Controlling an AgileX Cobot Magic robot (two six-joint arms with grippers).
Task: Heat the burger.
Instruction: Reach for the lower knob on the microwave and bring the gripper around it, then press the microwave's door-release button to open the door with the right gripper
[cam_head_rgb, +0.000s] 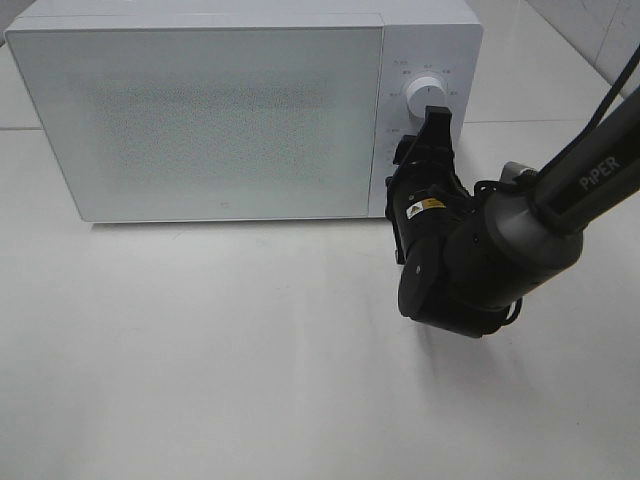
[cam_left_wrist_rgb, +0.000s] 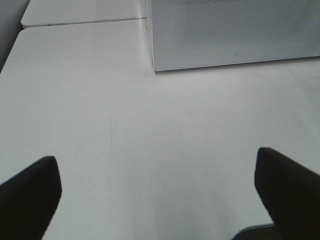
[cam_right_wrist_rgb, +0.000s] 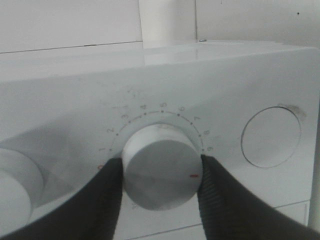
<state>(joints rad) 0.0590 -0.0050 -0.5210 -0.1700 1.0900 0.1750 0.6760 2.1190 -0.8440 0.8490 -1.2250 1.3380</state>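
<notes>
Two dark right fingers (cam_right_wrist_rgb: 100, 200) are clamped on the white round timer knob (cam_right_wrist_rgb: 160, 172), one at each side; its small red mark (cam_right_wrist_rgb: 194, 175) lies just beside one finger. To turn well, I judge the wrist should rotate about the knob's centre with steady grip, without slipping. The dark left fingers (cam_left_wrist_rgb: 30, 192) stand wide apart above the white table (cam_left_wrist_rgb: 150, 140). Behind the knob, the white box-shaped microwave oven (cam_head_rgb: 200, 120) has its door shut. The burger is not visible, probably inside, so its direction and long axis cannot be told.
</notes>
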